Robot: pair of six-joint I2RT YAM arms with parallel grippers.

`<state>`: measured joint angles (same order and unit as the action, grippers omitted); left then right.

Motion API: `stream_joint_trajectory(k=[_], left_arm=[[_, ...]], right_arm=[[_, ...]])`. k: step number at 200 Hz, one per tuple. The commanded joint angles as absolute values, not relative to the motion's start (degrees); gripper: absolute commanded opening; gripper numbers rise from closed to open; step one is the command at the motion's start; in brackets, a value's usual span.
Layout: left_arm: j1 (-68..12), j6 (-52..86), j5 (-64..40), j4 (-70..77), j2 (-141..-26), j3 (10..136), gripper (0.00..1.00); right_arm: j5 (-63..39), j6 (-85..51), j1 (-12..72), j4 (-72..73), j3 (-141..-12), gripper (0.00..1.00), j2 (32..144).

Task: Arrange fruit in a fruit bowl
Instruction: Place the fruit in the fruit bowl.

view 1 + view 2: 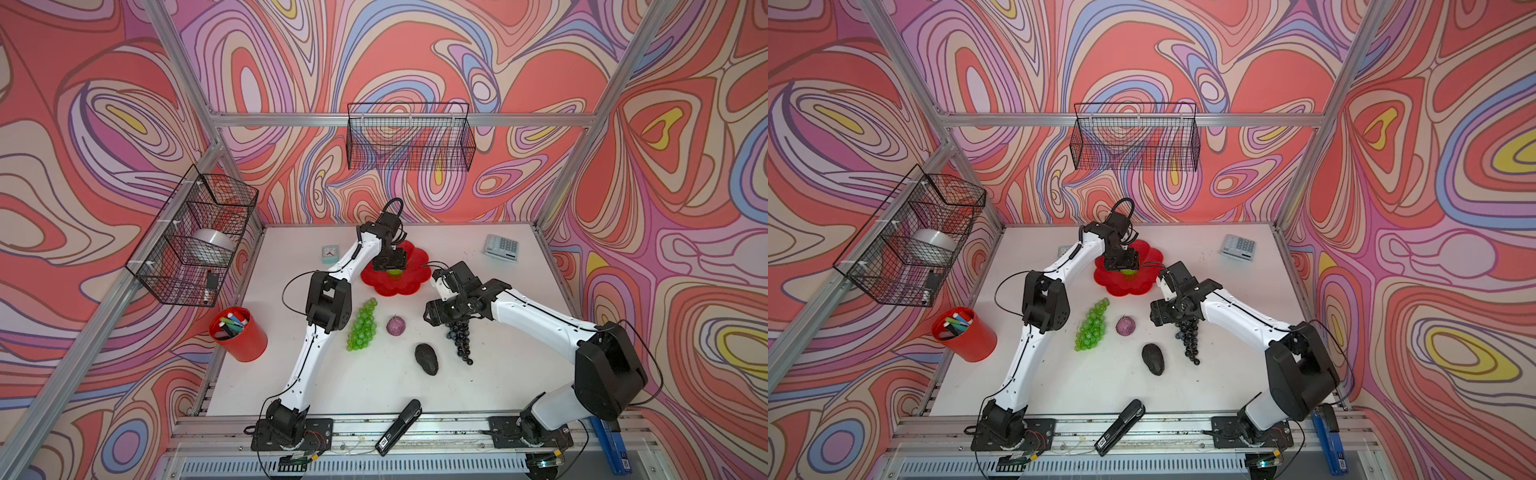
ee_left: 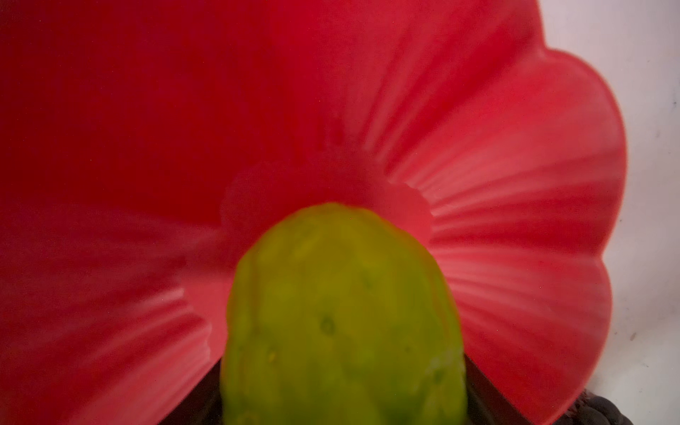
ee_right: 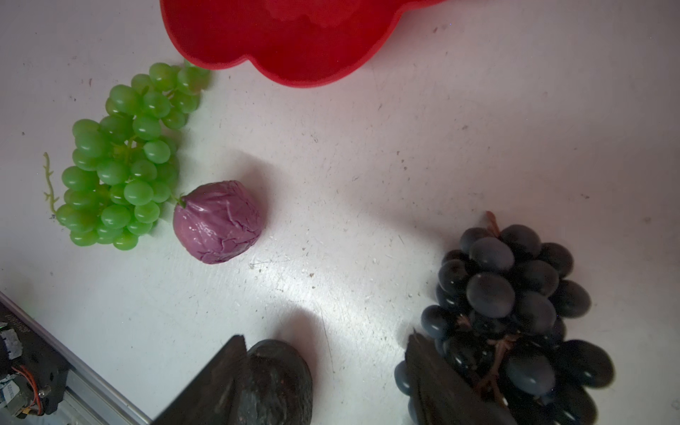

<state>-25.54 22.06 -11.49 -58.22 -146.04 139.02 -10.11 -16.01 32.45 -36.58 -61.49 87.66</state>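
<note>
Bumpy lime-green ball (image 2: pixel 342 312), being pinched by left hand (image 1: pixel 390 269): best settling low into glossy red flower-shaped bowl (image 2: pixel 533 165) before loosening.

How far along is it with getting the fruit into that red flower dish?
Done: no fruit lies loose in the red flower-shaped bowl yet. In hand: the left tool appears to grip the bumpy lime-green ball low over the bowl's centre. Left: the green grape bunch, small purple fruit, black avocado and dark grape bunch all lie on the table. The right tool hovers open near the dark bunch, holding nothing.
</note>
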Motion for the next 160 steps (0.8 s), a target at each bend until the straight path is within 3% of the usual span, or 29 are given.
stream_joint_trajectory(k=[1, 80, 160], left_arm=[[-25.1, 21.52, -9.78, -58.43, -148.0, 140.86, 0.62], [-24.9, 22.85, -8.8, -56.7, -148.93, 140.98, 0.64], [-24.9, 24.51, -8.79, -55.36, -148.72, 139.51, 0.78]], right_arm=[[-10.12, -16.23, 32.78, -35.6, -61.26, 0.72, 88.01], [-9.32, -16.35, 32.87, -35.77, -60.22, 0.72, 86.76], [-9.04, -14.85, 32.87, -35.96, -61.39, 0.75, 88.22]])
